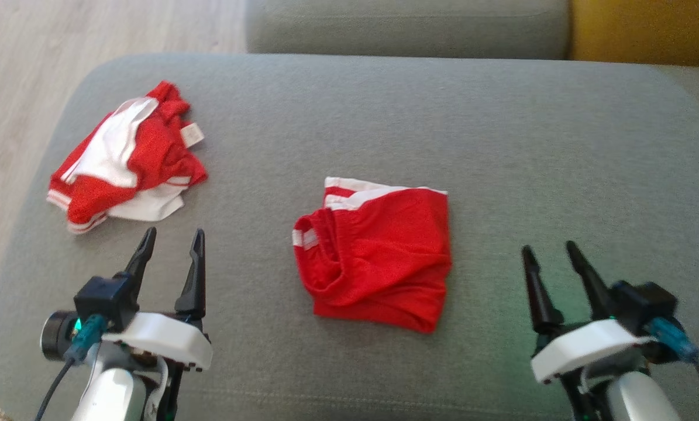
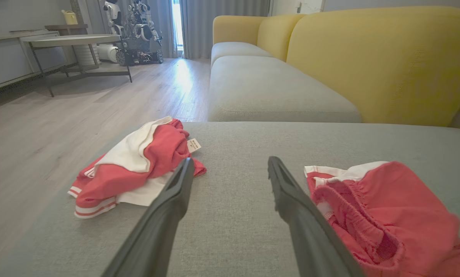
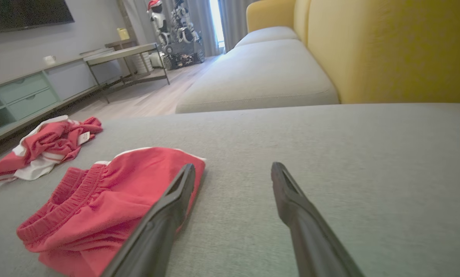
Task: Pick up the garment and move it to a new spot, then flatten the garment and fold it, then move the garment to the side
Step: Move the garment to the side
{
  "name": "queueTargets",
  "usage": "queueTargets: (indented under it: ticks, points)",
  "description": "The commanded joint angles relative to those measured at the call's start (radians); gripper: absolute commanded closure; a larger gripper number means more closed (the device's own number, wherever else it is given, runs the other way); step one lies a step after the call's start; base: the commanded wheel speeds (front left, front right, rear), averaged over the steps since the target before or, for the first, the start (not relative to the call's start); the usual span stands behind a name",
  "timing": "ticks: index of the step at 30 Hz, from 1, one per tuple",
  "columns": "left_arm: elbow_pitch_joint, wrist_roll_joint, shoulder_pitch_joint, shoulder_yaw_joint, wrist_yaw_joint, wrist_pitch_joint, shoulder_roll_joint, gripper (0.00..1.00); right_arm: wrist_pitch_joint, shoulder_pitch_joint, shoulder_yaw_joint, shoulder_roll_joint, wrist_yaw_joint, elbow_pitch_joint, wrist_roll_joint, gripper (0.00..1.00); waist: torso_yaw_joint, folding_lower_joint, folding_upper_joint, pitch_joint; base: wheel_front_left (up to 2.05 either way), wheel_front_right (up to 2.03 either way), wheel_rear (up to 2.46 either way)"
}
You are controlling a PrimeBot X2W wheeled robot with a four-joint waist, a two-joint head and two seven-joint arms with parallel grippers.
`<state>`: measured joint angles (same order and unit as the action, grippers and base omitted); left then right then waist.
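Observation:
A red garment with white stripes point(image 1: 378, 257) lies folded in a compact square at the middle of the grey sofa cushion point(image 1: 501, 146); it also lies at the right of the left wrist view point(image 2: 387, 215) and at the left of the right wrist view point(image 3: 110, 200). A second red-and-white garment point(image 1: 127, 158) sits crumpled near the cushion's left edge point(image 2: 137, 169) point(image 3: 45, 146). My left gripper point(image 1: 174, 234) point(image 2: 231, 159) hovers open between the two, holding nothing. Open and empty too, my right gripper point(image 1: 548, 248) point(image 3: 234, 165) stands right of the folded garment.
The cushion's left edge drops to a wooden floor point(image 1: 21, 88). Another grey seat point(image 1: 407, 26) and a yellow backrest point(image 1: 647, 29) lie beyond. A table point(image 2: 72, 40) and another robot point(image 2: 133, 30) stand far across the room.

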<state>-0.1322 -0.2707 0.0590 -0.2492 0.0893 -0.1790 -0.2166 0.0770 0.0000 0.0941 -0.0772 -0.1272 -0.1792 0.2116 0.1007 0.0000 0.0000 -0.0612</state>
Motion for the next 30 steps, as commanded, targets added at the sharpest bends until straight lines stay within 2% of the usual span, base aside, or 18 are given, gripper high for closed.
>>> queueTargets:
  ticks: [1,9,20,21,22,23,30]
  points:
    - [0.032,0.009,0.055,0.032,0.007,-0.013,-0.022,0.0,-0.003,-0.05,0.032,-0.009,-0.003,0.019,0.007,0.0,0.031,0.0,0.0,-0.022,0.0,0.0,0.0]
    - [0.02,0.015,0.089,0.028,0.01,-0.036,-0.023,0.0,-0.042,-0.124,0.127,0.0,-0.003,-0.131,0.062,0.0,0.097,0.0,0.0,-0.057,0.0,0.0,0.0]
    - [0.008,0.013,0.107,0.019,0.009,-0.059,-0.014,0.0,-0.125,-0.238,0.19,0.011,-0.003,-0.376,0.163,0.0,0.12,0.0,0.0,-0.078,0.0,0.0,0.0]
    - [0.007,0.013,0.109,0.018,0.009,-0.06,-0.014,0.0,-0.134,-0.246,0.2,0.012,-0.003,-0.391,0.173,0.04,0.12,0.0,0.0,-0.079,0.0,0.0,0.0]
    - [0.007,0.013,0.111,0.017,0.009,-0.061,-0.013,0.0,-0.138,-0.253,0.211,0.013,-0.003,-0.401,0.186,0.59,0.119,0.0,0.0,-0.08,0.0,0.0,0.0]
    - [0.006,0.013,0.113,0.016,0.009,-0.062,-0.013,0.0,-0.142,-0.26,0.222,0.012,-0.003,-0.41,0.195,1.0,0.118,0.0,0.0,-0.08,0.0,0.0,0.0]
    - [0.005,0.014,0.115,0.013,0.011,-0.066,-0.016,0.0,-0.129,-0.297,0.284,-0.023,-0.003,-0.426,0.215,1.0,0.091,0.0,0.0,-0.081,0.0,0.0,0.0]
